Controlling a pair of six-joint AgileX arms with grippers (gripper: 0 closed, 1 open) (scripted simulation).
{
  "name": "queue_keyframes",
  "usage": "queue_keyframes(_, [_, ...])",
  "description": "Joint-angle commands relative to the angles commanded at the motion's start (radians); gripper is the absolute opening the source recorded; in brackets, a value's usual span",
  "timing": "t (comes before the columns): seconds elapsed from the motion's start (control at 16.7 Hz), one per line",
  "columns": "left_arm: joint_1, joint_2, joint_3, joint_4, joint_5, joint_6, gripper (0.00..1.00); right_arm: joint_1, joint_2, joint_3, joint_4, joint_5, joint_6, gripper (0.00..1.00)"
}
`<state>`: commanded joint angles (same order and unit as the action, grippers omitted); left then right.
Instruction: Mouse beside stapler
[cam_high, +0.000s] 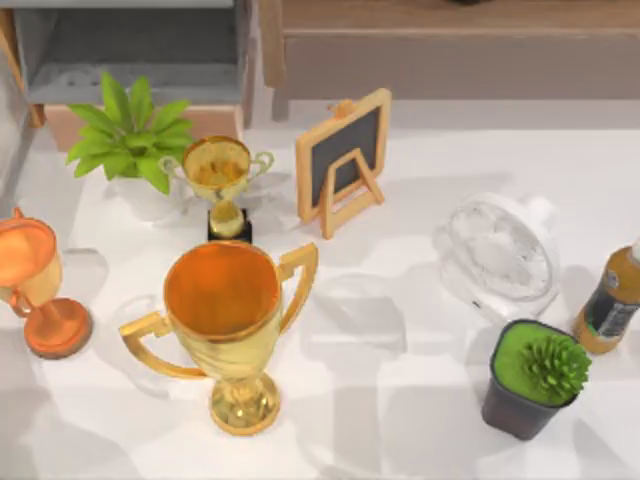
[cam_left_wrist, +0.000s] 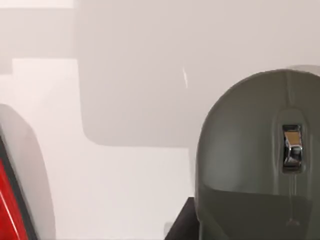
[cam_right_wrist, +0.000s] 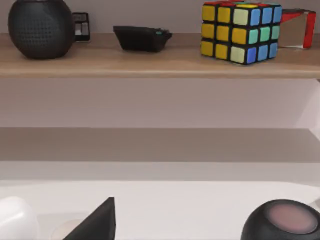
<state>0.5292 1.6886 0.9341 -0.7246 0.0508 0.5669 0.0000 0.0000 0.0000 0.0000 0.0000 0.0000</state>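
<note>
White desk crowded with trophies, grey mouse cut off at frame edge in left wrist view, red object partly visible, gripper state cannot be told

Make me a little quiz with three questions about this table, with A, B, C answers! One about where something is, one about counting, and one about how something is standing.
1. Where is the small chalkboard?
A. Toward the table's back, right of the small gold trophy
B. At the front left corner
C. Inside the big trophy

2. How many trophies stand on the table?
A. One
B. Three
C. Five

3. How is the big gold trophy standing?
A. Lying on its side
B. Upside down
C. Upright on its base

Answers:
1. A, the top view shows it behind the middle, just right of the small gold trophy.
2. B, a big gold one, a small gold one and an orange trophy at the left edge.
3. C, its open cup faces up over its round base.
</note>
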Motion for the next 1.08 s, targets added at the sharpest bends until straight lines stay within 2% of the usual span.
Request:
queue_keyframes(0.72, [0.000, 0.000, 0.000, 0.000, 0.000, 0.000, 0.98, 0.000, 0.000, 0.000, 0.000, 0.000, 0.000, 1.00])
queue_keyframes(1.08, [0.000, 0.000, 0.000, 0.000, 0.000, 0.000, 1.00, 0.000, 0.000, 0.000, 0.000, 0.000, 0.000, 1.00])
